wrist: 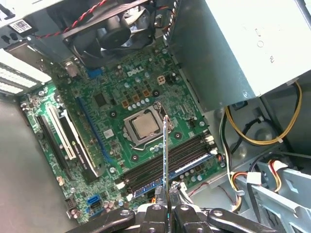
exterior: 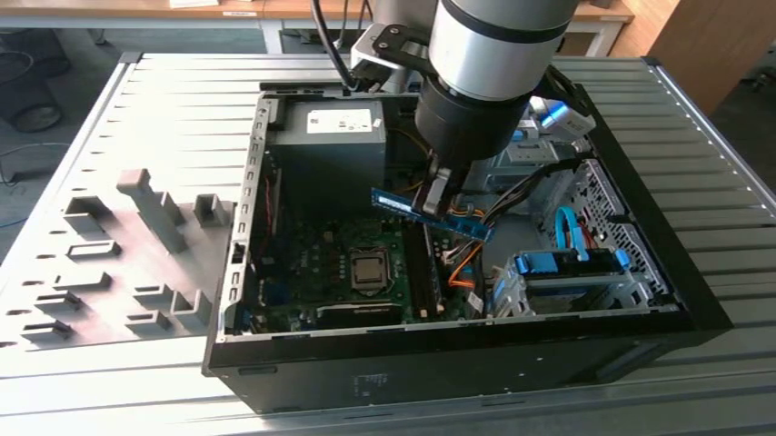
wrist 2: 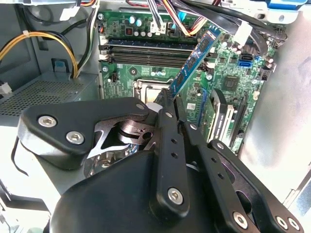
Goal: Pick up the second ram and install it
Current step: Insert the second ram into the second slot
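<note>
ROBOT ARM LIFTS MEMORY STICK OVER OPEN PC: The gripper (exterior: 433, 198) of a robot arm (exterior: 492, 54) holds the second ram (exterior: 432, 216) above an opened computer case (exterior: 679, 300), its jaws pinched narrow on the stick near its middle. In the exterior view the blue-green board slants down toward the exterior view's right, over the motherboard (exterior: 322, 272) and the dark memory slots (exterior: 421, 272). It appears clear of them, though the gap cannot be judged. The arm's thick grey-and-black wrist hides the top of the gripper and part of the case behind it.

In the second wrist view the black fingers (wrist 2: 167, 126) cover the near end of the stick. The rest rises past them at an angle, its far tip in plain view in front of the cables. In the first wrist view the ram shows edge-on as a thin dark line, so its chips and label cannot be seen. It crosses the slots just beside the processor (wrist: 145, 126). Whether any slot already carries a module is hard to make out.

A fan (wrist: 109, 29) is cut off by the first wrist view's edge. The power supply (exterior: 327, 136) fills the case's rear corner. A grey slotted holder (exterior: 134, 263) lies on the slatted metal table (exterior: 679, 118) at the exterior view's left, well apart from the gripper and partly cropped.
</note>
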Robot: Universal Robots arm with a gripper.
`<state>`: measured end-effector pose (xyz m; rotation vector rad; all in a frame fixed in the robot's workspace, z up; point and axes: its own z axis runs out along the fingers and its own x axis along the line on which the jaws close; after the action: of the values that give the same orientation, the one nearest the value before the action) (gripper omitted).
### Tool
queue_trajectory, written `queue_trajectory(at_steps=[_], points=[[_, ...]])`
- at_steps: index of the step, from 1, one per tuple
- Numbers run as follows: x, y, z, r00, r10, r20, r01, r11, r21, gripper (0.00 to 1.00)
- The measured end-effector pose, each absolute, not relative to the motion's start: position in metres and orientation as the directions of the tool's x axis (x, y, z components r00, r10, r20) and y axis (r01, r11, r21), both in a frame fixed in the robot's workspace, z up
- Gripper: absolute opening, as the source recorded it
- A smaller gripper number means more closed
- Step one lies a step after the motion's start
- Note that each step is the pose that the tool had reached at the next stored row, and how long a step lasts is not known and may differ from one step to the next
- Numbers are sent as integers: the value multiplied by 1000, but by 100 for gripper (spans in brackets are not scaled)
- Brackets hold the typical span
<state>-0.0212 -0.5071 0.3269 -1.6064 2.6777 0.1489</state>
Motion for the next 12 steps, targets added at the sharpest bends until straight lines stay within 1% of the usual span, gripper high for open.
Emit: queue_trajectory(at_steps=[12], points=[[-21, -507, 327, -509, -859, -62, -860, 504, 74, 14]])
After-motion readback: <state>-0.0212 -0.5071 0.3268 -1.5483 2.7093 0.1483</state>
